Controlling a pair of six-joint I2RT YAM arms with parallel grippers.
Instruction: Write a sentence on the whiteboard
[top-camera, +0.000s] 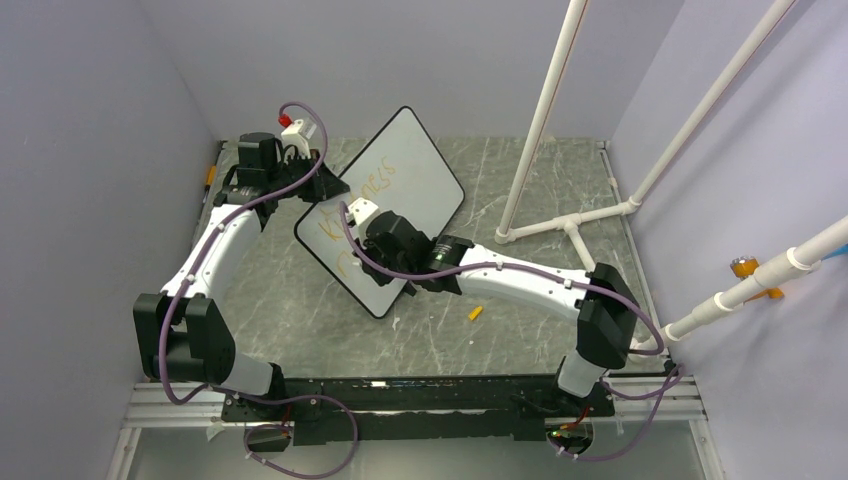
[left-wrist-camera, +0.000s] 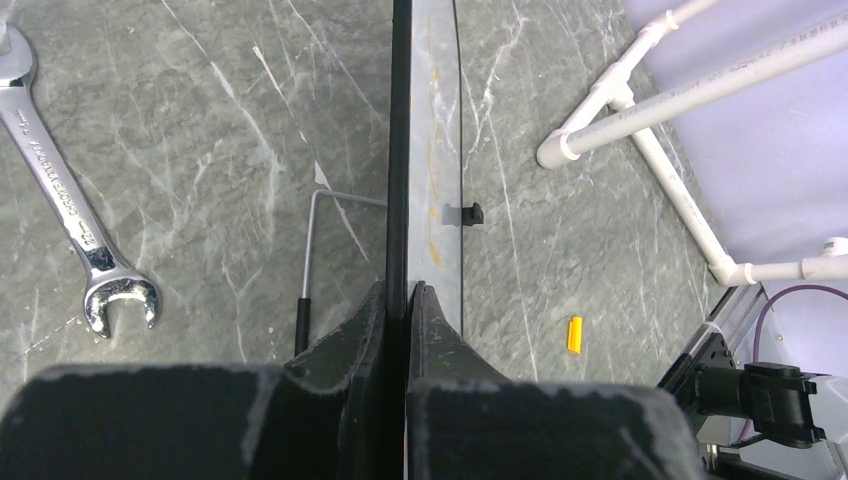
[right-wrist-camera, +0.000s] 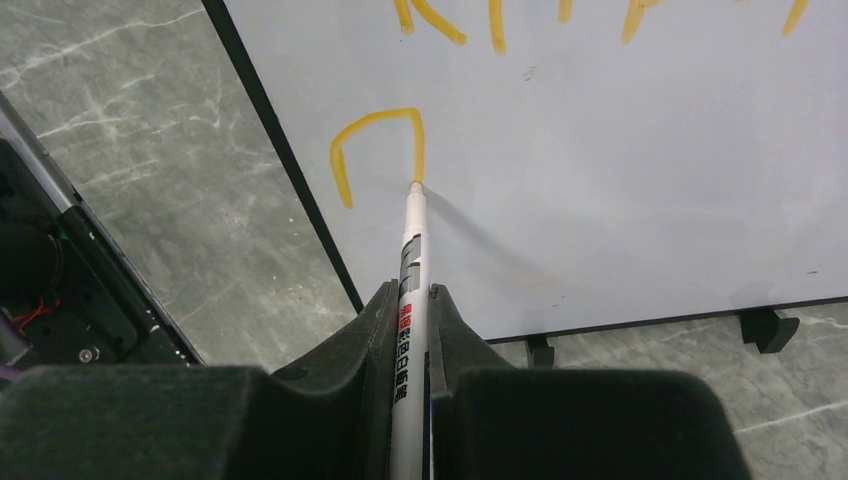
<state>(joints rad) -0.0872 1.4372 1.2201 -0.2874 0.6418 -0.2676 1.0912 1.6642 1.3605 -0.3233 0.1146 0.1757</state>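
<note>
Grey marbled tabletop (top-camera: 300, 330), lavender walls all round. You have one whiteboard (top-camera: 428, 170) standing tilted on its feet mid-table, writing face toward the arms.

Left end effector (left-wrist-camera: 407, 292) is clamped shut on the whiteboard's black frame edge. My read: it's there to brace the board so pen pressure can't push it over or skate it.

Right end effector (right-wrist-camera: 413, 292) is closed on the marker (right-wrist-camera: 412, 225), gripped along the barrel with the tip well out in front. That gives you a clear wrist view of the nib. The tip touches the whiteboard at the end of an arch-shaped stroke near its lower left corner.

The sentence (top-camera: 372, 178) is only partly done, I'd say: two orange-yellow lines on the board, plus that arch starting a third.

Count:
- arms: two, both busy
- whiteboard: one
- marker: one
- yellow cap (top-camera: 475, 313): one, on the tabletop in front of the whiteboard, off its lower corner
- wrench (left-wrist-camera: 62, 195): one, flat behind the whiteboard
- white pipe frame (top-camera: 570, 225): one, beyond the whiteboard's right side
</note>
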